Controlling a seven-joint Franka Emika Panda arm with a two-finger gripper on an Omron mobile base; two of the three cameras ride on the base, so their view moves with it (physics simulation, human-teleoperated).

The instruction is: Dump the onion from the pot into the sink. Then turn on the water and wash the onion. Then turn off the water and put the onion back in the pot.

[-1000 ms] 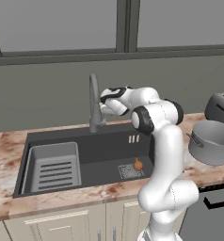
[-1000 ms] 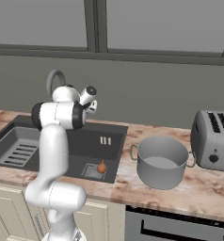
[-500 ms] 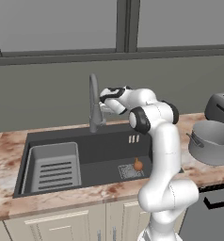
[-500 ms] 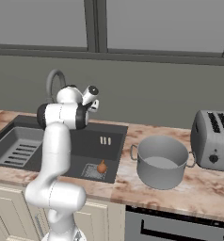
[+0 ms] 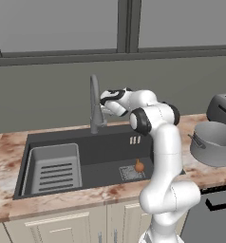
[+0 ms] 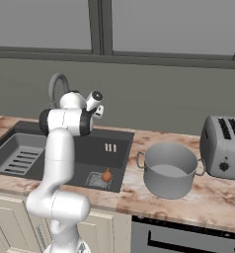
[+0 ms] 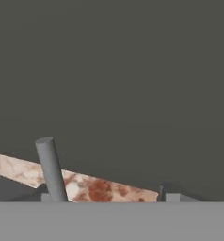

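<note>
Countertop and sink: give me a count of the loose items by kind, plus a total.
Onion: 1, in the sink
Pot: 1, on the counter
Toaster: 1, on the counter
Total: 3

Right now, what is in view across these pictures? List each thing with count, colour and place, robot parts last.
onion: one, orange-brown, in the sink on the drain grate.
sink: one, dark charcoal, set in the counter.
rack insert: one, light grey, slotted, in the sink's left part.
faucet: one, grey, behind the sink.
pot: one, pale grey, upright on the counter right of the sink, apart from the onion.
toaster: one, grey, right of the pot.
counter: one, reddish marble.
window: one, grey-framed, above the wall.
tool: one, dark-tipped, at the faucet; its opening is unclear.
</note>
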